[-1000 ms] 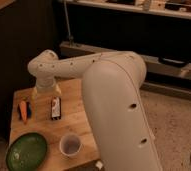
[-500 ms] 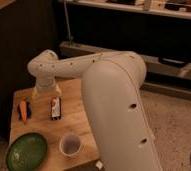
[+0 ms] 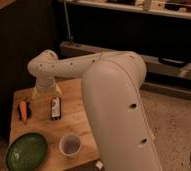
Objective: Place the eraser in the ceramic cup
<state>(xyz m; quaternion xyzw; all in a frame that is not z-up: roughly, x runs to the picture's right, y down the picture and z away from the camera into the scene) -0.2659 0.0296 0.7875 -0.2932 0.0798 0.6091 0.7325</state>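
Observation:
The eraser (image 3: 55,108) is a long dark block with a white label, lying flat near the middle of the small wooden table (image 3: 81,107). The ceramic cup (image 3: 70,145) is small, round and whitish, and stands upright near the table's front edge, below and right of the eraser. My gripper (image 3: 45,92) hangs from the white wrist over the back left of the table, just behind the eraser's far end and apart from the cup. It holds nothing that I can see.
An orange carrot-like item (image 3: 23,111) lies left of the eraser. A green round plate (image 3: 26,151) sits at the front left corner. My large white arm (image 3: 116,100) covers the table's right side. Dark shelving (image 3: 139,35) stands behind.

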